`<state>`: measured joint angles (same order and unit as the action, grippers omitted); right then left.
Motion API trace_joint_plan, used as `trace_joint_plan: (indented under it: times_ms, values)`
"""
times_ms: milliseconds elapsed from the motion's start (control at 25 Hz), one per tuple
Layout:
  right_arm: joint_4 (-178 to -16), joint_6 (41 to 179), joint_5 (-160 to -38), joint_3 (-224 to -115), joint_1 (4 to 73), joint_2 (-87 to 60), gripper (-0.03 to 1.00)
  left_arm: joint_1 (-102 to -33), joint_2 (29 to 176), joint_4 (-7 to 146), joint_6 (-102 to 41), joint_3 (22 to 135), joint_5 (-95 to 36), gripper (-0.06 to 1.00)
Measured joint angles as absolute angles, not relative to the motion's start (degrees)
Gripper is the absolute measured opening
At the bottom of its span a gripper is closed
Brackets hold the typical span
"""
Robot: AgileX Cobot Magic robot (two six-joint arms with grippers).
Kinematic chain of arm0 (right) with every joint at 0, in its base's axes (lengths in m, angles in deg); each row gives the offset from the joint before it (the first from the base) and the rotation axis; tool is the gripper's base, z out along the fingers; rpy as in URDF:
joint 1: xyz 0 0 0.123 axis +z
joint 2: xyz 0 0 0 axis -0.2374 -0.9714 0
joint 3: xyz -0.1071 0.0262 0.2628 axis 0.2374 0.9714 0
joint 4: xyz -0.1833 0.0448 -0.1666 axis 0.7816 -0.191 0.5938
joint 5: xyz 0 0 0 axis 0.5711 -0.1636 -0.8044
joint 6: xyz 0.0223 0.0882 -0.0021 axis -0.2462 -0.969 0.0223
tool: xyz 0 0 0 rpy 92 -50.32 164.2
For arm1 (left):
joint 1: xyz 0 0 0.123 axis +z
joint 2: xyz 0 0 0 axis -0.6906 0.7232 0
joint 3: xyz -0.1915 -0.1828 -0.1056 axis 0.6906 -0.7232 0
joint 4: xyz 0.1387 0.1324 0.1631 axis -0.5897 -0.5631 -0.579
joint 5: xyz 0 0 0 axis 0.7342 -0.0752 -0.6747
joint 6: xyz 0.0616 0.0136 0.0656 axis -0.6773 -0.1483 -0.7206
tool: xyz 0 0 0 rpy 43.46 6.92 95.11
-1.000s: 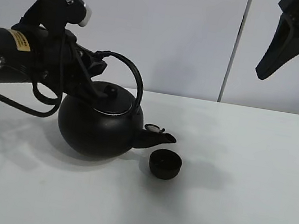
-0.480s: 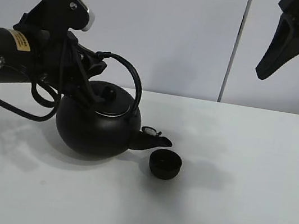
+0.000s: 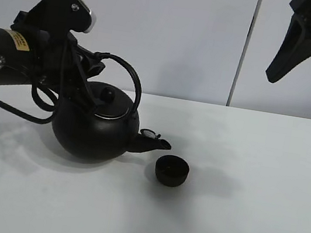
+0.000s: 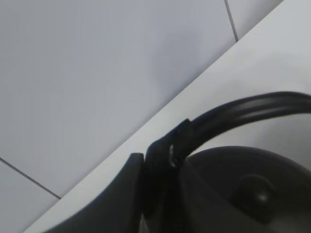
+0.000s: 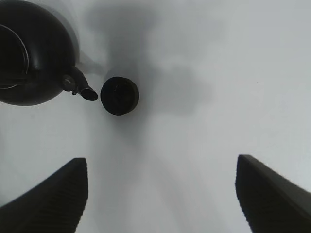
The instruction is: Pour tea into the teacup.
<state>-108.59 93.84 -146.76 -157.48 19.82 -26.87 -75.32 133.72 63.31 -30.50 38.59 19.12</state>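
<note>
Teacup [image 3: 171, 171] stands upright on the white table [image 3: 256, 227], small, round and matte black, near the middle of the high view and just to the right of the spout [image 3: 152, 144]. The spout tip points toward the cup's rim but lies beside it, not over the opening; my right wrist view shows the same small gap between them.

My left gripper [image 3: 95, 64] is pressed together on the arched handle [image 3: 132, 75], pinching it high up, near the top of its arch, well above the body. The kettle [image 3: 89, 132] is big, round and black, with a knob [image 3: 107, 93] on its lid, and it leans slightly spout-down. Whether its base touches the table I cannot tell.

My right gripper [image 3: 297, 90] is spread wide with nothing between its fingers. It hangs high above the right part of the table, well apart from both cup and kettle.
</note>
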Motion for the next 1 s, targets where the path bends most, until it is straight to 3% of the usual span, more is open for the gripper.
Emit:
trace_joint_plan:
  times_ms: [1000]
  values:
    - [-108.6, 93.9, -146.7, -157.5, 19.8, -26.9, 0.57, -75.3, 133.7, 64.3, -36.9, 38.6, 19.1, 0.12]
